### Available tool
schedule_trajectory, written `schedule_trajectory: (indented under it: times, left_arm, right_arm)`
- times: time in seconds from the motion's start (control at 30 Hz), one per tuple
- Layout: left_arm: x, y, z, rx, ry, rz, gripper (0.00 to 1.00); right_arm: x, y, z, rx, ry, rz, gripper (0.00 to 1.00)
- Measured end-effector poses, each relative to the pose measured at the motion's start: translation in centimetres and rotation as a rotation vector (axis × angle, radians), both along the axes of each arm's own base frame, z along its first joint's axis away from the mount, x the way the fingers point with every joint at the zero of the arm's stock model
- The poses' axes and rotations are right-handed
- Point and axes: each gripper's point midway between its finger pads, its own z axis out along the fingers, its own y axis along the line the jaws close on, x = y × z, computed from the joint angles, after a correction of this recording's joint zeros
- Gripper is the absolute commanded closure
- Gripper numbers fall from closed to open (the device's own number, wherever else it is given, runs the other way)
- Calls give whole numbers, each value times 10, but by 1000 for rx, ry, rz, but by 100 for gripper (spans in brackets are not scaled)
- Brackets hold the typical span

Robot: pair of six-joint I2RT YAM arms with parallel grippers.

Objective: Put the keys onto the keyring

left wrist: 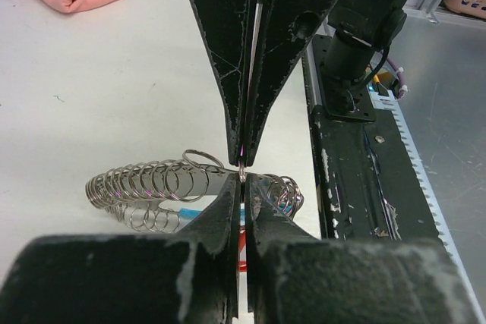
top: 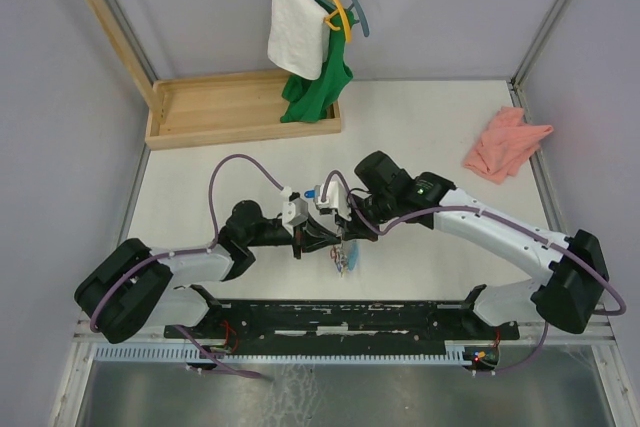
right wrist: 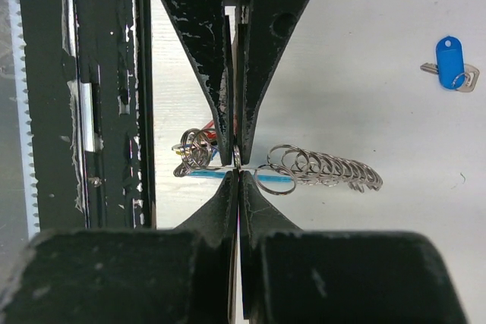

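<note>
White table [top: 430, 127], grey walls, wooden tray [top: 240, 107] at far left corner, pink cloth [top: 505, 144] by right edge, towel [top: 297, 37] hanging behind, left fingers [left wrist: 220, 225] and right fingers [right wrist: 213, 218] closed tip to tip on keyring chain [right wrist: 319, 168] near front edge, blue key [right wrist: 449, 62] loose on table apart from it, red key [left wrist: 243, 242] a sliver behind fingers
</note>
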Motion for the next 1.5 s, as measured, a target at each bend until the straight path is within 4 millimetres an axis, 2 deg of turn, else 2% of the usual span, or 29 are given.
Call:
schedule_trajectory:
  times: [0.1, 0.2, 0.27, 0.5, 0.8, 1.07, 1.17, 1.3, 1.5]
  left_arm:
    - [0, 0, -1, 6, 7, -2, 97]
    - [0, 0, 0, 0, 0, 1, 97]
    - [2, -1, 3, -8, -9, 6, 97]
    - [5, 3, 2, -32, -27, 51, 97]
    - [5, 3, 10, -83, -54, 55, 97]
    - [4, 3, 16, -106, -64, 50, 97]
    - [4, 3, 17, -110, -65, 49, 97]
    - [4, 3, 17, -109, -61, 49, 97]
    - [3, 3, 8, -82, -32, 44, 84]
  right_arm:
    - [-1, 0, -1, -6, -3, 5, 96]
    - [1, -1, 1, 1, -12, -4, 82]
    - [3, -3, 4, 27, -22, -18, 77]
    - [5, -14, 18, 162, -39, -75, 74]
    - [1, -5, 10, 242, -5, -68, 74]
    - [9, 2, 16, 297, -22, -78, 78]
    - [8, 5, 17, 308, -18, -68, 83]
    - [6, 6, 16, 314, 0, -55, 97]
    - [5, 6, 9, 285, 36, -50, 99]
